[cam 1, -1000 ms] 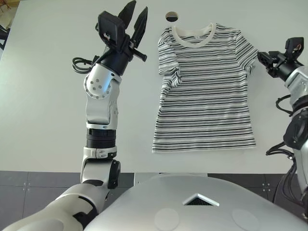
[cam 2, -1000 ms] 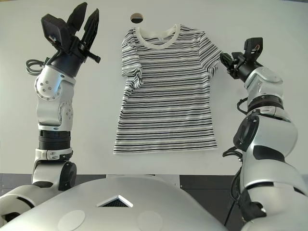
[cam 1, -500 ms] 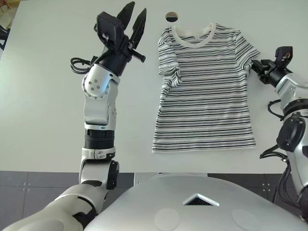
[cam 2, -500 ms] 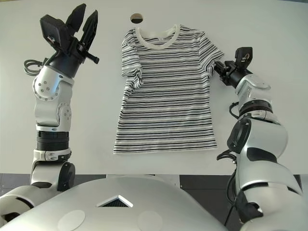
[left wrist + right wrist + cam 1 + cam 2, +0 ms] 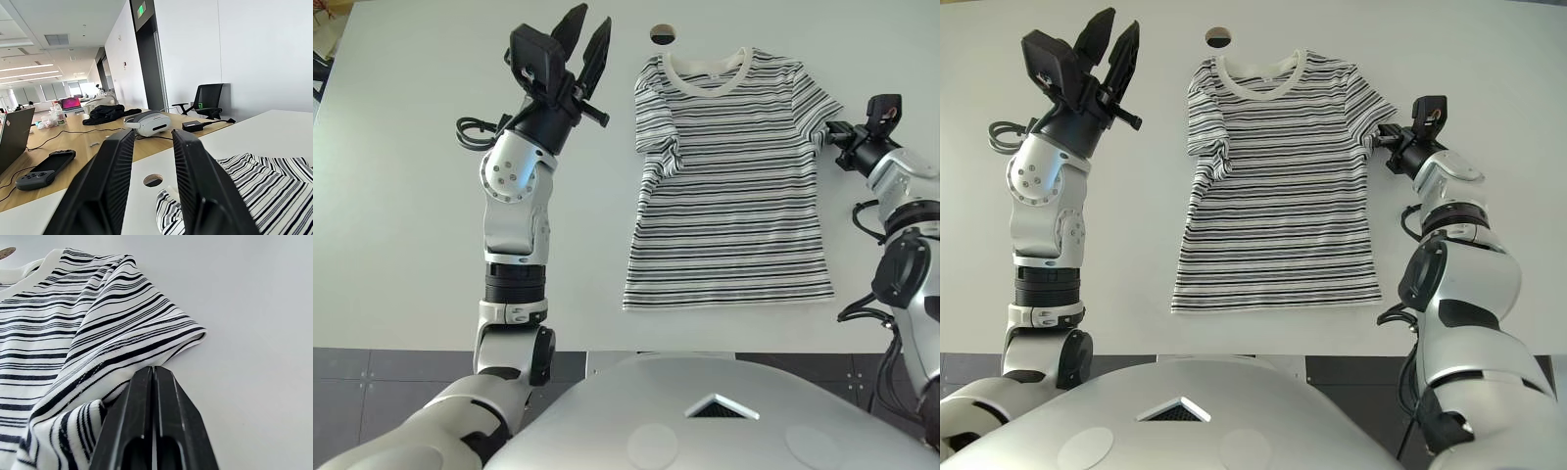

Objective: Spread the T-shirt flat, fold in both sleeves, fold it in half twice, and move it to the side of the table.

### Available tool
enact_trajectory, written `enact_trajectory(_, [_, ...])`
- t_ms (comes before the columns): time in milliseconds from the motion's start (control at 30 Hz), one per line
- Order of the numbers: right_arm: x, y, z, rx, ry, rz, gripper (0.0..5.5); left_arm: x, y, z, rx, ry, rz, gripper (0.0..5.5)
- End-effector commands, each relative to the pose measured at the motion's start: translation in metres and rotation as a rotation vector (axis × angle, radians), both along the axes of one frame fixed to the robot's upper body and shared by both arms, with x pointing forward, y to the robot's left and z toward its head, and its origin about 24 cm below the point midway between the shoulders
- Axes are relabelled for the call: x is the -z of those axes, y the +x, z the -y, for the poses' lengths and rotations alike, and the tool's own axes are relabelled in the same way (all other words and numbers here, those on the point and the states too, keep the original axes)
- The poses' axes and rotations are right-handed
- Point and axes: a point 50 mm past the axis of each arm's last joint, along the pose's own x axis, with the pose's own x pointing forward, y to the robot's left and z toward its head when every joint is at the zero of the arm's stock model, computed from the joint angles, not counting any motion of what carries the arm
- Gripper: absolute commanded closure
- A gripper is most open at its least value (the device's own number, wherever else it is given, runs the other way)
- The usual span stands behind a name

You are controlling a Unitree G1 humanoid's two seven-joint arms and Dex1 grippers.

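Sleeve hem [image 5: 164, 348] partly behind right pincer [image 5: 153, 368].

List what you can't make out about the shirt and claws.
Right wrist view: whether the shut right claw pinches the sleeve; its fingers cover the contact.
Head views: the other sleeve, its hem lost in bunched folds.
Left wrist view: much of the T-shirt, behind the left claw.

My right end effector [image 5: 153, 368] has its two fingers pressed together right at the sleeve hem of the T-shirt [image 5: 73, 328]. I cannot tell if any cloth is caught between them. The picture's edge cuts off most of the T-shirt there. The other sleeve is bunched up and hides part of itself. My left end effector [image 5: 152, 133] covers a bit of the T-shirt. A cable [image 5: 473, 128] on the counter [image 5: 401, 196] goes behind my left arm.
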Motion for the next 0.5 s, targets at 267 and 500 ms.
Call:
enact_trajectory(267, [-0.005, 0.002, 0.003, 0.005, 0.022, 0.006, 5.39, 0.001, 0.004, 0.002, 0.002, -0.003, -0.013, 4.02])
enact_trajectory(500, [-0.021, 0.007, 0.008, -0.031, 0.037, 0.078, 5.39, 0.003, 0.005, 0.002, -0.006, -0.002, -0.016, 4.02])
